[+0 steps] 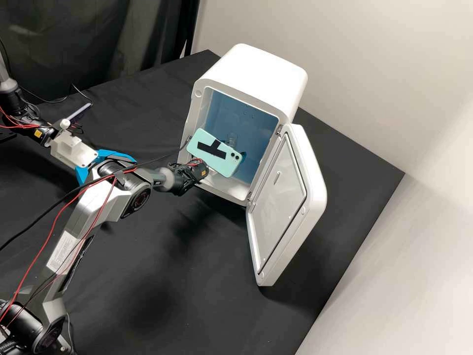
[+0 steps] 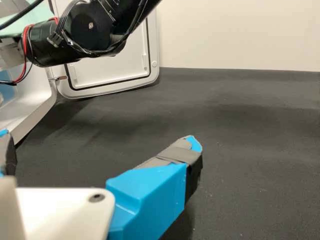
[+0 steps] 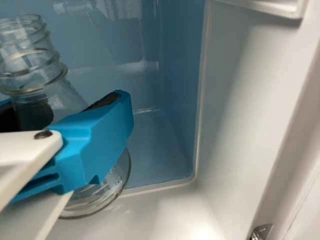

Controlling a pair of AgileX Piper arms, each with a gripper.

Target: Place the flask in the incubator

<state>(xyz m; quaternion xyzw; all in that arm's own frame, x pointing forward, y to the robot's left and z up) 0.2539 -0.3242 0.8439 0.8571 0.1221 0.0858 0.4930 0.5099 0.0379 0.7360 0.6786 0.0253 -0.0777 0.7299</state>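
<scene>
A clear glass flask [image 3: 30, 50] with a threaded neck stands upright inside the white incubator [image 1: 256, 74], its base on the pale floor just inside the opening. My right gripper [image 3: 75, 107] is shut on the flask around its shoulder, a blue finger [image 3: 100, 135] on one side and a dark pad on the other. In the high view the flask's neck [image 1: 231, 138] shows above the mint phone [image 1: 217, 152] on that wrist. My left gripper [image 2: 100, 145] hangs open low over the black bench, left of the incubator, with nothing between its fingers.
The incubator door [image 1: 288, 207] stands swung open to the right, its lower edge near the bench. The blue inner walls [image 3: 175, 75] close in around the flask. The right arm's wrist [image 2: 75, 30] spans the space in front of the opening. Red cables trail along the arms.
</scene>
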